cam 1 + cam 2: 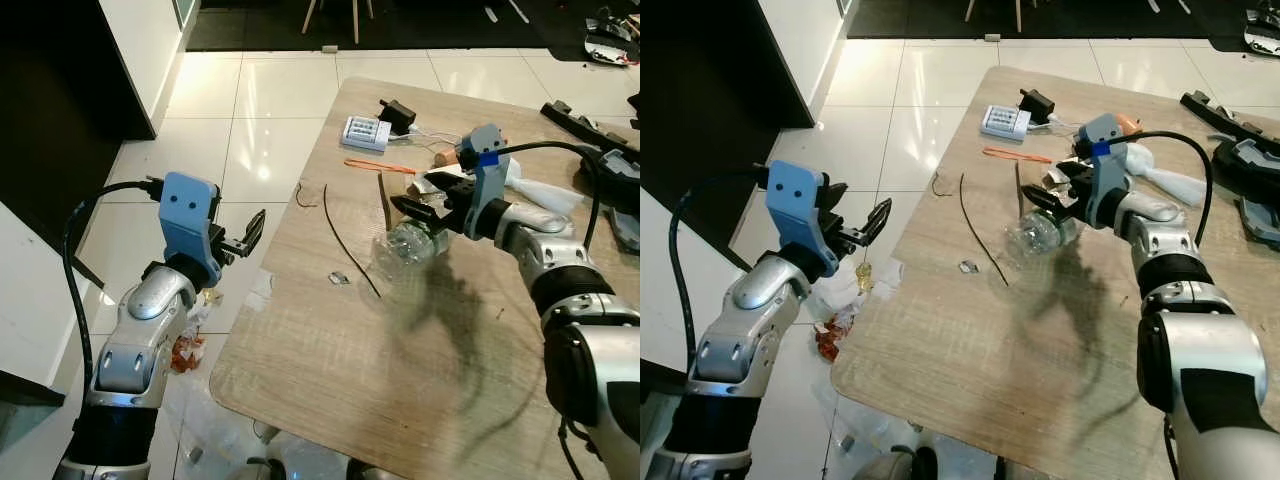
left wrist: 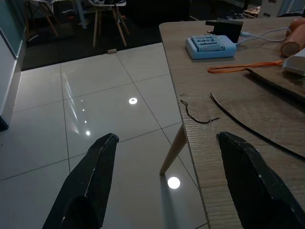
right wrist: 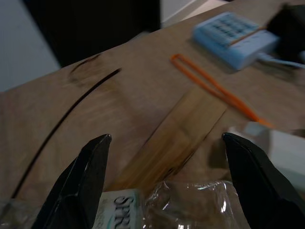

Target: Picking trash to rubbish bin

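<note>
Right hand (image 1: 428, 213) hangs low over the wooden bench (image 1: 400, 380) with its two black fingers (image 3: 88, 176) spread wide, one to each side of a crushed clear plastic bottle (image 1: 410, 243) that lies on its side directly beneath the fingertips; whether the fingers touch the plastic I cannot tell. On the bottle's pale label (image 3: 116, 210) the letters "SPR" can be read in the right wrist view, and the rest is cut off. Just beyond the hand lie one flat strip of brown wood (image 3: 176, 138) and one orange loop band (image 1: 378, 166), and farther out one light blue battery charger (image 1: 365, 132) holding a row of cells, with one black plug block (image 1: 397, 112) beside it. Toward the robot's left of the hand, one long thin black strip (image 1: 350, 240) runs along the bench, one small curl of dark wire (image 1: 303, 195) sits near the bench edge, and one little scrap of foil (image 1: 338, 278) lies close to the bottle. Left hand (image 1: 248, 236) is held out past the bench edge over the white tiled floor (image 1: 240, 120), well apart from the bottle, its two fingers (image 2: 88, 186) also wide open and holding nothing. Below that arm, crumpled wrappers (image 1: 187, 350), red and clear ones, lie on the floor.
</note>
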### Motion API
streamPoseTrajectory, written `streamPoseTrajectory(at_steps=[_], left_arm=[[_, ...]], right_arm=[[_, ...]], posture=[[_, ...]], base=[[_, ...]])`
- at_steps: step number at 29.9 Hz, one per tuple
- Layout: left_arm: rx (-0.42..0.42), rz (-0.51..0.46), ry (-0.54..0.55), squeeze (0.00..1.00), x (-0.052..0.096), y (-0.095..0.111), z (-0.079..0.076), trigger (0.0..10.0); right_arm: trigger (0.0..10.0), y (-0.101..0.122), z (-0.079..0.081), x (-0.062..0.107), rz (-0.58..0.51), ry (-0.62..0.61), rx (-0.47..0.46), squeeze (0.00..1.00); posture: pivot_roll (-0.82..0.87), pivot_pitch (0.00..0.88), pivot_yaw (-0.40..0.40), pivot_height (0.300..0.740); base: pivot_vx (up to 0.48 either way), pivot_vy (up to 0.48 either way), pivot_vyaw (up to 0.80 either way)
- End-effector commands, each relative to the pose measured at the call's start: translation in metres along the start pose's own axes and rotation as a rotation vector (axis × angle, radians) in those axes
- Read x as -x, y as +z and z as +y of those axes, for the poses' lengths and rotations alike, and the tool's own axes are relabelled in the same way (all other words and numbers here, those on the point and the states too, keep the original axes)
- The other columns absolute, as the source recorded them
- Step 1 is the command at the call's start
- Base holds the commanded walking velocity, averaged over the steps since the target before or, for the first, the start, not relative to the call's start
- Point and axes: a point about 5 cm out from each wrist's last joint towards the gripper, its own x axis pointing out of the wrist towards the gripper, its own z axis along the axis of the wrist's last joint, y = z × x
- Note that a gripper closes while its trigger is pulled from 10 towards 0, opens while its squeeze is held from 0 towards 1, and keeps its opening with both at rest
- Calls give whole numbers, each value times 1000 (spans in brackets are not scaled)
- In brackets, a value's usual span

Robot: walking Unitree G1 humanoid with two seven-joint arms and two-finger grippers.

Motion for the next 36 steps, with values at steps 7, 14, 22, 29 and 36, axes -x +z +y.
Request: streamPoseTrajectory(at_steps=[7, 14, 22, 29, 36], left_arm=[[1, 2, -20, 39, 1, -2, -2, 10000], [1, -1, -27, 35, 0, -1, -3, 10000], [13, -7, -51, 27, -4, -1, -8, 10000], [12, -11, -54, 27, -6, -1, -8, 10000], [13, -18, -51, 27, -8, 0, -8, 10000]], right_arm=[[10000, -5, 6, 6, 57, 179, 24, 0], [10000, 0, 8, 12, 97, 292, 64, 0], [10000, -7, 9, 32, 190, 456, 34, 0], [10000, -10, 13, 44, 220, 536, 6, 0], [10000, 7, 11, 48, 132, 486, 32, 0]], posture=[[28, 221, 47, 740], [23, 211, 49, 740], [8, 198, 55, 740], [1, 191, 55, 740], [-3, 187, 52, 740]], base=[[0, 0, 0], [0, 0, 0], [0, 0, 0], [0, 0, 0], [0, 0, 0]])
